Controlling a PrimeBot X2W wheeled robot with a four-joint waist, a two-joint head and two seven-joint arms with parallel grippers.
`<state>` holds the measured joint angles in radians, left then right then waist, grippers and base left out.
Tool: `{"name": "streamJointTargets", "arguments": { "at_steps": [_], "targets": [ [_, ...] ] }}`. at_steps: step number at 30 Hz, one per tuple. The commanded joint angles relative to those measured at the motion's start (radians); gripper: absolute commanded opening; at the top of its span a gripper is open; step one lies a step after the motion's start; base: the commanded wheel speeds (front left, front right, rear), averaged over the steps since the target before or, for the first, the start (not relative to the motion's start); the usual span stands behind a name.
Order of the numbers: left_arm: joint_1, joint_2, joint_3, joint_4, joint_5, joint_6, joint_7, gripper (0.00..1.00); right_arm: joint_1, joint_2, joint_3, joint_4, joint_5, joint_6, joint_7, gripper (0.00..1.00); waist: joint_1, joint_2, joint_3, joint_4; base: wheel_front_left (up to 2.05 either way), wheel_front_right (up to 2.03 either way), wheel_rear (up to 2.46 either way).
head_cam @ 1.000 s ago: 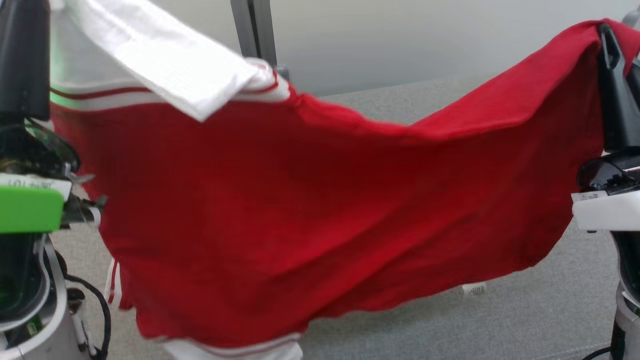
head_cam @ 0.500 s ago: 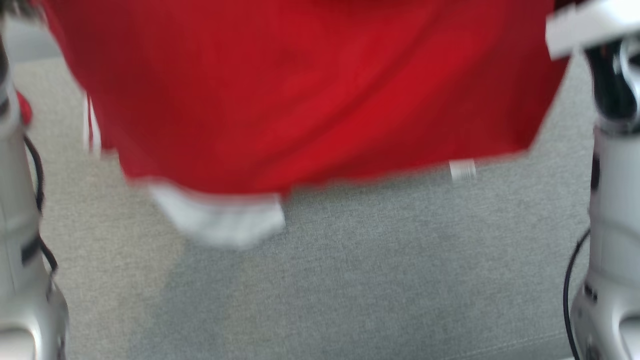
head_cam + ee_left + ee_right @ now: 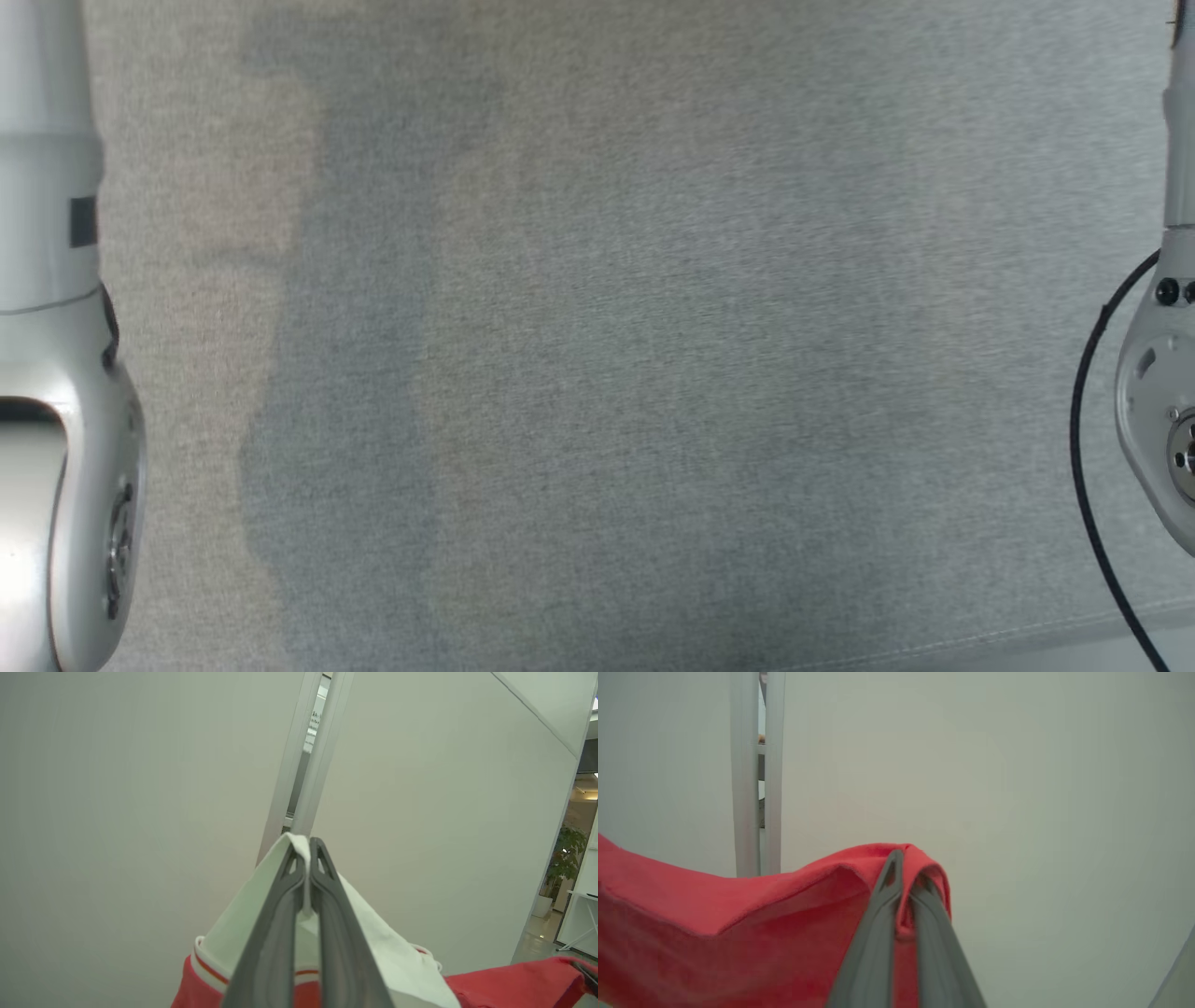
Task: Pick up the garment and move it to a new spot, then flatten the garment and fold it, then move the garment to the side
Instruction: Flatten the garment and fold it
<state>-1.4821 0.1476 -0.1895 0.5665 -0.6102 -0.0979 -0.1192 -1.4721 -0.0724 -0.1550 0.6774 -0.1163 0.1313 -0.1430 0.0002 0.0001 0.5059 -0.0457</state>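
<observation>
Pinching tight on my left side, I'm pressing the two long dark fingers of my left gripper (image 3: 306, 847) together on the white band of the red fabric garment with white striped trim (image 3: 514, 984). The white cloth is poking out just past the fingertips, and the red body is falling away below, up in the air before a pale wall panel (image 3: 117, 812).

In the head view I'm looking straight down. My pale left forearm (image 3: 56, 373) is standing at one edge, and the grey woven surface (image 3: 607, 373) is stretching across the middle. My pale right forearm (image 3: 1158, 373) and its black cable (image 3: 1088, 448) are at the other edge.

Over on the right, my right gripper (image 3: 906, 858) is likewise clamping down, its fingers closed on a fold of the red edge that is curling over the tips. The cloth is sagging away from it towards my other hand.

So I'm judging the pick-up as done: the garment is hanging spread between both grips. Laying it on a new spot is what I'm working on. Flattening, folding and shifting it aside are all yet to come.
</observation>
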Motion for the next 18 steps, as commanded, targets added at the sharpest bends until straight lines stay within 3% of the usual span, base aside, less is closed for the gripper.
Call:
{"name": "streamJointTargets", "arguments": {
  "at_steps": [1,6,10,15,18],
  "targets": [
    [-0.009,-0.003,-0.002,0.027,-0.003,-0.010,-0.031,0.00,-0.003,0.006,-0.007,0.045,-0.018,-0.001,-0.028,0.00,-0.0002,-0.0001,0.082,0.058,0.00,0.00,0.00],
    [0.068,0.012,-0.026,0.094,-0.027,-0.029,-0.106,0.00,0.056,0.014,-0.004,0.179,-0.037,-0.001,-0.100,0.00,-0.0002,-0.0001,0.120,0.065,0.00,0.00,0.00],
    [0.167,0.035,-0.058,0.067,-0.058,-0.034,-0.134,0.00,0.119,0.018,0.010,0.230,-0.014,-0.001,-0.121,0.00,-0.0002,-0.0001,0.132,0.056,0.00,0.00,0.00],
    [0.343,0.082,-0.079,-0.061,-0.132,-0.034,-0.147,0.00,0.211,0.019,0.052,0.172,0.040,-0.001,-0.123,0.00,-0.0002,-0.0001,0.127,0.048,0.00,0.00,0.00],
    [0.452,0.093,-0.045,-0.159,-0.163,-0.035,-0.147,0.00,0.272,0.019,0.079,0.119,0.087,-0.001,-0.123,0.00,-0.0002,-0.0001,0.115,0.042,0.00,0.00,0.00]
  ]
}}
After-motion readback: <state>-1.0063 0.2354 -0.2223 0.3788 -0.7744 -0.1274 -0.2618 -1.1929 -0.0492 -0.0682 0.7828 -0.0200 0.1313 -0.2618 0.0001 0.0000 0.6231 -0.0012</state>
